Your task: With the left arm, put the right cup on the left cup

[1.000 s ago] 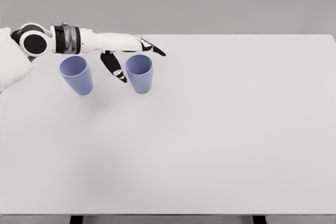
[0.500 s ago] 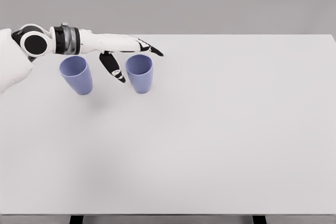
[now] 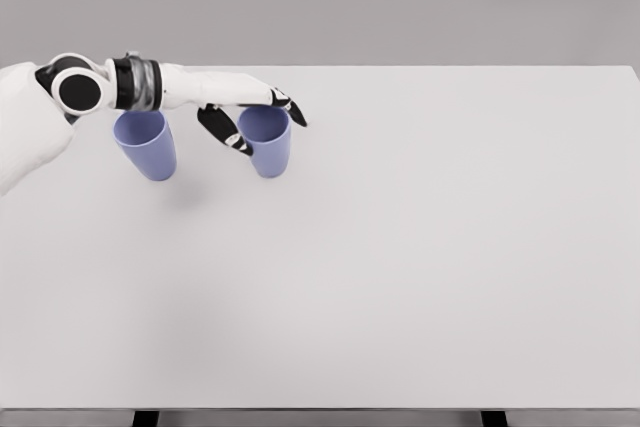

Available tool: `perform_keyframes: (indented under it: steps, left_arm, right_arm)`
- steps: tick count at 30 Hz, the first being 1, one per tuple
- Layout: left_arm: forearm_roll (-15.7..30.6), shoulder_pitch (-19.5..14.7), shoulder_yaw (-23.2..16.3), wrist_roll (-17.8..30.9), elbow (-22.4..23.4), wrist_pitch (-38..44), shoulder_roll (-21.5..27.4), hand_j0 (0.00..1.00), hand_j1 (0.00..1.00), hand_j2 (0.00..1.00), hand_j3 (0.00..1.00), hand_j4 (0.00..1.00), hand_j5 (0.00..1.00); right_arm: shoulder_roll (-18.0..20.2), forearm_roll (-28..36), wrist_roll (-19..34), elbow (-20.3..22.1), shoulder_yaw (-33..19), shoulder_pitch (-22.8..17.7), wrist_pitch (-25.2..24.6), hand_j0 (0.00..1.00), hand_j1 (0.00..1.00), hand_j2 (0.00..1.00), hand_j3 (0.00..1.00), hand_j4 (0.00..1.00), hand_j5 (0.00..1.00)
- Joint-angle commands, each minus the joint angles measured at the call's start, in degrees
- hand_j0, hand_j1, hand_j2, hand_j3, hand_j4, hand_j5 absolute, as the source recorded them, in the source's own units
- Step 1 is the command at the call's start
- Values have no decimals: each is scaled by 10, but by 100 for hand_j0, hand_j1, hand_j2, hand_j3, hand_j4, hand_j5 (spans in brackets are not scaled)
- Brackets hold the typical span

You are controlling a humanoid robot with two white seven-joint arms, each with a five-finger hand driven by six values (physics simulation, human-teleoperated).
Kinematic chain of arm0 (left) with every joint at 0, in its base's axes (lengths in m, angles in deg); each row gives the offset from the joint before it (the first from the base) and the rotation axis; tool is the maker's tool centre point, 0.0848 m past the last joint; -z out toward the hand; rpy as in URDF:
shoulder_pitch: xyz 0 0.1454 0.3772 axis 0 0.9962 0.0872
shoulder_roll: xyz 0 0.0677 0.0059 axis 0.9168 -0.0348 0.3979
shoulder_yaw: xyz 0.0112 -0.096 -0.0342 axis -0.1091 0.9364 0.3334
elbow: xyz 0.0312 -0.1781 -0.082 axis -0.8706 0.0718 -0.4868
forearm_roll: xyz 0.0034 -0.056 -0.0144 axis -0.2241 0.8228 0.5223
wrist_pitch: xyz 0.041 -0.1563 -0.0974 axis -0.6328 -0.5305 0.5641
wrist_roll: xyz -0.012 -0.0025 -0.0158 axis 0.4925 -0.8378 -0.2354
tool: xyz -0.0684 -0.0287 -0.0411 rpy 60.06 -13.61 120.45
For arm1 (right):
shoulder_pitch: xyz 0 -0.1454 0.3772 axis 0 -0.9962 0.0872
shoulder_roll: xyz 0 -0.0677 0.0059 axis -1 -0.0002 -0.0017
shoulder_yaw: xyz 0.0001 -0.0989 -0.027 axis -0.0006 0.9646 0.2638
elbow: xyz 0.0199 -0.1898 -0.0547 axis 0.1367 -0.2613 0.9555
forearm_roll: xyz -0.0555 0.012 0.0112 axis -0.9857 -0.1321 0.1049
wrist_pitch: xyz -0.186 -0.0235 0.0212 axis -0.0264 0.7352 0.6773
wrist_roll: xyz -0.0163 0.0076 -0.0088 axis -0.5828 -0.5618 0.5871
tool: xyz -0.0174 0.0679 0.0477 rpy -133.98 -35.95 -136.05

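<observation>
Two blue-violet cups stand upright on the white table (image 3: 400,247), both near its far left part. The left cup (image 3: 147,145) sits under my left forearm. The right cup (image 3: 268,143) stands a short way to its right. My left hand (image 3: 258,123) reaches in from the left and hangs over the right cup's rim, the thumb down along the cup's left side and the fingers (image 3: 290,109) stretched over its far edge. The fingers and thumb are closing on the cup. My right arm is out of view.
The table's far edge (image 3: 450,67) runs just behind the cups. Its near edge lies at the bottom of the picture, with dark legs (image 3: 146,418) showing below.
My left hand has sunk a little and drawn in toward the right cup, with thumb and fingers now closer around its rim. Both cups stay in place.
</observation>
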Motion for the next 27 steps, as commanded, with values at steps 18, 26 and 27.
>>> perform_keyframes:
  steps: [18, 26, 27]
  left_arm:
    - [29, 3, 23, 0, -31, 2, 24, 63, 63, 63, 63, 63, 63]
    - [94, -9, 17, 0, -100, 2, 81, 62, 62, 62, 62, 62, 62]
    - [97, -11, 17, 0, -107, 2, 84, 62, 62, 62, 62, 62, 62]
  right_arm:
    - [0, 0, 0, -1, 0, 0, 0, 100, 100, 100, 100, 100, 100]
    - [0, 0, 0, -1, 0, 0, 0, 100, 100, 100, 100, 100, 100]
    - [0, 0, 1, 0, 0, 0, 0, 100, 100, 100, 100, 100, 100]
